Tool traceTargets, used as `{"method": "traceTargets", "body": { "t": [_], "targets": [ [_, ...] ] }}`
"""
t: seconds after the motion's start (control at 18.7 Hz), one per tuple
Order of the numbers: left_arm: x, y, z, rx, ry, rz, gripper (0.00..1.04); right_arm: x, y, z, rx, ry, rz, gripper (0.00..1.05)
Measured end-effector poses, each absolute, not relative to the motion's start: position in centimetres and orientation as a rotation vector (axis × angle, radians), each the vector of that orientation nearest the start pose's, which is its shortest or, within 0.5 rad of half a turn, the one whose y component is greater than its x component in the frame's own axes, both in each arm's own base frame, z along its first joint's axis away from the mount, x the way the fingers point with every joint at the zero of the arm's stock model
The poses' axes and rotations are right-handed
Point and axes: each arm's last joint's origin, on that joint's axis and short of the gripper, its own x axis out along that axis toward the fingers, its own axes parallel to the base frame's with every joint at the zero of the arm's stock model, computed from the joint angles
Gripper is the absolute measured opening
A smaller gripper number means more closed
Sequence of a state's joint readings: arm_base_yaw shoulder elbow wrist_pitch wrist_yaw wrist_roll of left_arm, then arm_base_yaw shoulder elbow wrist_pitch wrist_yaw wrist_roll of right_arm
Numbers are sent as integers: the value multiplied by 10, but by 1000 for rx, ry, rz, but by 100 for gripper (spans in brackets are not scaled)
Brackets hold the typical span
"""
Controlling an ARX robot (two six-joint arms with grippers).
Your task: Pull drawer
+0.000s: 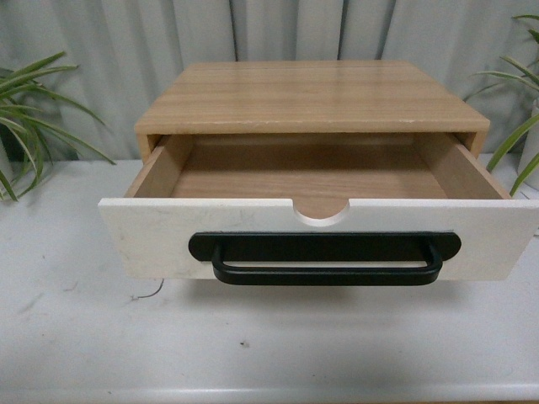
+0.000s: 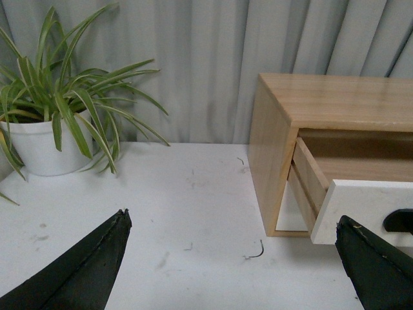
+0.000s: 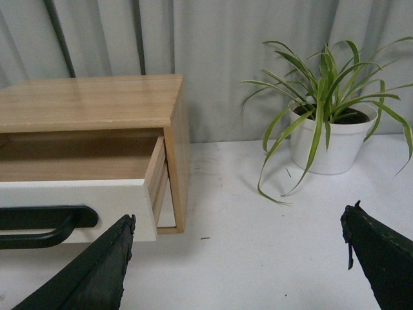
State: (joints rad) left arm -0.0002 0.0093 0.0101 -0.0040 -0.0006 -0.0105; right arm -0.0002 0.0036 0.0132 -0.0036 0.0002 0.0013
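I see the drawer (image 1: pixel 320 231) pulled well out at 12 o'clock; left pincer (image 2: pixel 232 258) and right pincer (image 3: pixel 235 258) both gape wide, holding nothing.

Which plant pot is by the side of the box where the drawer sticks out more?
I cannot tell; the drawer sticks out evenly. One white pot stands left of the box, another right.

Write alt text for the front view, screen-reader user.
A wide white-fronted drawer with a long black bar handle stands pulled well out of a light wood cabinet on a white table, its wooden interior empty. Green plants flank the cabinet against a grey curtain. No arm or claw shows.
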Motion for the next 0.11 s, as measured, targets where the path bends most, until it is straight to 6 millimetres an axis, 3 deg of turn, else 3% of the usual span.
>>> {"method": "traceTargets", "body": {
  "t": [0.11],
  "targets": [
    [98, 0, 166, -10, 3, 0, 98, 97, 0, 167, 1, -6, 0, 98]
  ]
}}
